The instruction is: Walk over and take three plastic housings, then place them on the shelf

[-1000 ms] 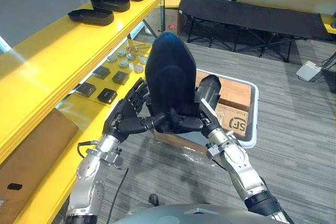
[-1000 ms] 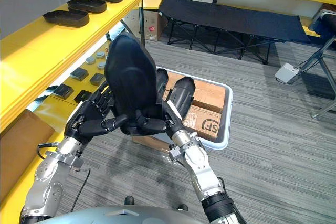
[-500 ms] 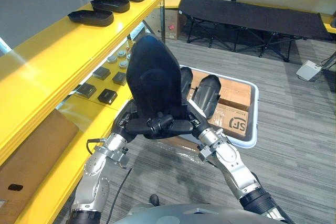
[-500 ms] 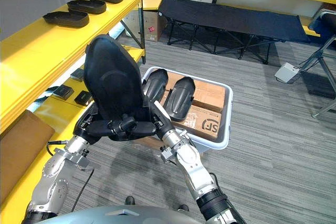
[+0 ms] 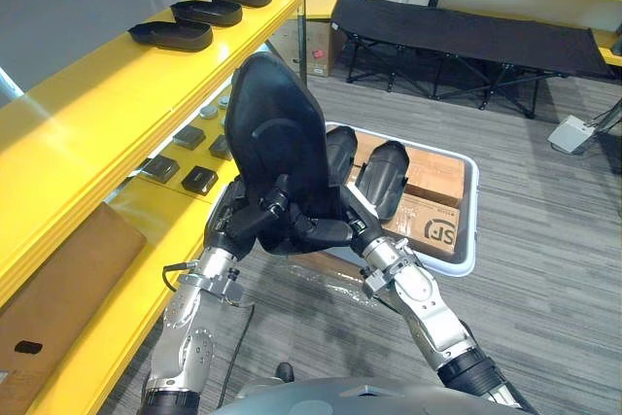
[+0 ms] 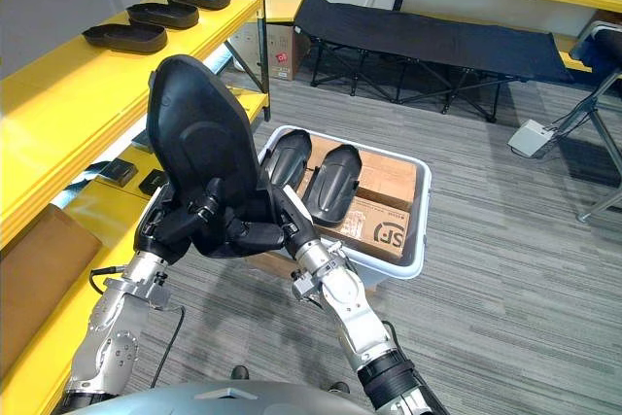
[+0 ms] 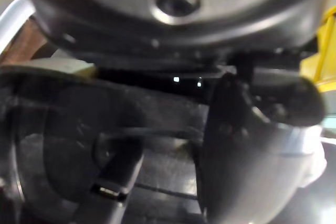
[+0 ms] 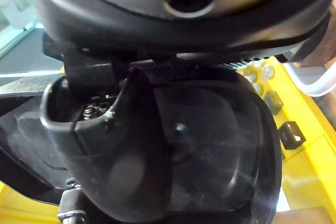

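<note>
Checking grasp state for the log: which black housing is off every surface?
The housing held upright between the left hand and right hand; three other housings lie on the yellow shelf, two more housings lean in the white bin.

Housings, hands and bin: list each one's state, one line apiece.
Held housing: upright, gripped at its lower end.
Left hand: fingers curled on held housing.
Right hand: fingers curled on held housing.
Shelf housings: three, lying flat.
Bin: holds two housings, boxes.
</note>
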Available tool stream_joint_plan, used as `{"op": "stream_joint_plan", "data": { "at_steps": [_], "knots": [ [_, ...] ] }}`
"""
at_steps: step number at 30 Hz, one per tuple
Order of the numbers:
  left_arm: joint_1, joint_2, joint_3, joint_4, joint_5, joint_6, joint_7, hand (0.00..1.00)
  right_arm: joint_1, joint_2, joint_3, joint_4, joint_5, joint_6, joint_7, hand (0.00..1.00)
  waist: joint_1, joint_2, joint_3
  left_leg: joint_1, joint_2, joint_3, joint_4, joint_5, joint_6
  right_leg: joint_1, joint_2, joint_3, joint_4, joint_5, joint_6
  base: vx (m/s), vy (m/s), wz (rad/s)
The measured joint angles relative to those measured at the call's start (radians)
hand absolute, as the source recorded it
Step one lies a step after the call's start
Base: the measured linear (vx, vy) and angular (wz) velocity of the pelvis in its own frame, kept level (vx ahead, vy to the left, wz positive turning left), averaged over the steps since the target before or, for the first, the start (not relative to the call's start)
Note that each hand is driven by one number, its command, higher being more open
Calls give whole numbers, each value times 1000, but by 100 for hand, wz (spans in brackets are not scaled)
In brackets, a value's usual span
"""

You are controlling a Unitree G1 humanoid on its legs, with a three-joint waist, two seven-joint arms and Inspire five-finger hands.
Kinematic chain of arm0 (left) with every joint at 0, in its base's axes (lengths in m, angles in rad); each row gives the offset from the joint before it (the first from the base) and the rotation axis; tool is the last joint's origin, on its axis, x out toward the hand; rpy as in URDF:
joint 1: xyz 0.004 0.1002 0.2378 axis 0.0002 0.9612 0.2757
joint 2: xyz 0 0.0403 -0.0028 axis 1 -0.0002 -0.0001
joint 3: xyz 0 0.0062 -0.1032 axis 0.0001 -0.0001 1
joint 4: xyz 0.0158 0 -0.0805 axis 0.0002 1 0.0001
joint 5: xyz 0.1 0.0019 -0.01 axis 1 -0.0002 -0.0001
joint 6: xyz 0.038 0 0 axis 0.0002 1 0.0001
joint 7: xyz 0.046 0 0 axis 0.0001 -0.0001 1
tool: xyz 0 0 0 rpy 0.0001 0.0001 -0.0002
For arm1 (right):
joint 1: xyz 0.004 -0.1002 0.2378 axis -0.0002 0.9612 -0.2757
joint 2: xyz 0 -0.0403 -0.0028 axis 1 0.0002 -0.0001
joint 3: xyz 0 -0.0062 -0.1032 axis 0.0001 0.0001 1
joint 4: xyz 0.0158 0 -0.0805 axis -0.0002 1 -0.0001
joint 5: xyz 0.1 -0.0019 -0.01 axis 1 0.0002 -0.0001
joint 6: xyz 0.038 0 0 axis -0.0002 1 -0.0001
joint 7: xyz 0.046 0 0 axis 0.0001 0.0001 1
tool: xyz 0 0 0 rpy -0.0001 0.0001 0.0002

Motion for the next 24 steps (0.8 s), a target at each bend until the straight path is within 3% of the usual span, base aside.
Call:
{"op": "stream_joint_plan", "data": {
  "at_steps": [1, 2, 10, 16, 24],
  "knots": [
    [0, 0, 2, 0, 0, 0, -2, 0, 0, 2, 0, 1, 0, 0, 0, 0, 0, -2, -1, 0, 0, 0, 0, 0, 0, 0, 0, 0, 0, 0, 0, 0, 0, 0],
    [0, 0, 5, 0, 0, 0, -5, 0, 0, 4, 0, 2, 0, 0, 0, 100, -1, -4, -3, 0, 0, 0, 0, 0, 0, 0, 0, 0, 0, 0, 0, 0, 0, 0],
    [0, -18, 16, 8, -38, -3, 15, 0, 12, 6, 9, 6, 6, -28, 8, 100, -1, -18, -15, 1, -1, 0, 0, 1, 1, 1, -1, 0, 0, 0, 0, 0, 0, 0],
    [0, -47, 26, 8, -33, -42, 101, 0, 13, 7, -4, 6, 23, -7, 3, 100, 0, -22, -17, 2, -1, 0, 0, 3, 1, 1, -1, 0, 0, 1, 1, 0, 0, 0],
    [2, -60, 66, 28, 273, -143, 381, 0, 66, 23, -111, 11, 21, 8, -21, 100, -9, -22, -17, 4, 0, 7, 0, 2, 1, -1, -1, 4, 0, 1, 1, 0, 0, 0]
  ]
}}
